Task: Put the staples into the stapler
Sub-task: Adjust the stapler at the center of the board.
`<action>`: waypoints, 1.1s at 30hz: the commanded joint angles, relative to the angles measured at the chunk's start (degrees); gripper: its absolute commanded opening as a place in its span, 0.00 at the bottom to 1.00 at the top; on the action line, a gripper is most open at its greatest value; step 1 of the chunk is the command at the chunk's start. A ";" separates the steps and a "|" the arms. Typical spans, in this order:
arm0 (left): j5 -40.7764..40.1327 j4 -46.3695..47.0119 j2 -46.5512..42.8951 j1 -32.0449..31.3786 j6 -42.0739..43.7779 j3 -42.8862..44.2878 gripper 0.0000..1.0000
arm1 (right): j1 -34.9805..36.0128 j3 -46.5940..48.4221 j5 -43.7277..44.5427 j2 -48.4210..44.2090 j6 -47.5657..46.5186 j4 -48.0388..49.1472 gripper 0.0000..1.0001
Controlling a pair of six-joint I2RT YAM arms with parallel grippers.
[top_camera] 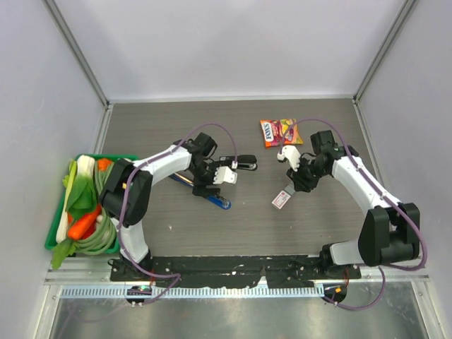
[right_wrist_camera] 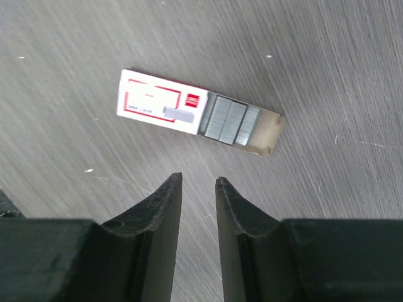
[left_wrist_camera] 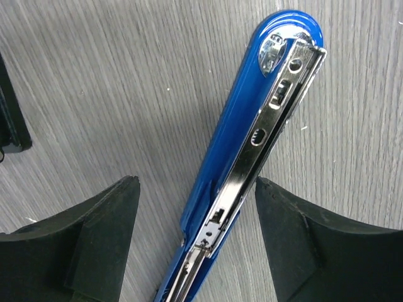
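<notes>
- Staples (right_wrist_camera: pixel 230 121): grey strips sit in the pulled-out tray of the white-and-red box (right_wrist_camera: pixel 157 104), flat on the table (right_wrist_camera: pixel 327 56), just ahead of the right gripper (right_wrist_camera: pixel 199 182).
- Right fingers: nearly together with a narrow gap and nothing in it. We hold nothing on that side.
- Left gripper (left_wrist_camera: pixel 196 185): fingers wide apart, straddling a blue stapler (left_wrist_camera: pixel 233 119) that lies opened out with its chrome rail (left_wrist_camera: pixel 277 107) facing up. We can't confirm contact, but the finger on the rail side looks very close.
- Black stapler (top_camera: pixel 247 164): just beyond the left gripper in the top view, near the blue one and well apart from the box. We can't tell if it's open.
- Risk 1, wrong target: left is lined up on the blue unit. If the black one is what we load, closing here grabs the wrong thing.
- Risk 2, strip pick: the strips are thin, packed side by side and low in the tray. With that narrow gap we'd likely shove the box or snap a strip rather than lift one.
- Risk 3: the box looks light and is unrestrained. Side contact could spin it and spill strips.
- Risk 4: an off-centre left close could skew the blue stapler and take its rail off line for insertion.
</notes>
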 commanded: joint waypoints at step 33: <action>-6.85 7.35 0.24 -10.46 -22.96 -1.01 0.49 | -1.07 2.05 8.73 18.92 14.71 17.30 0.15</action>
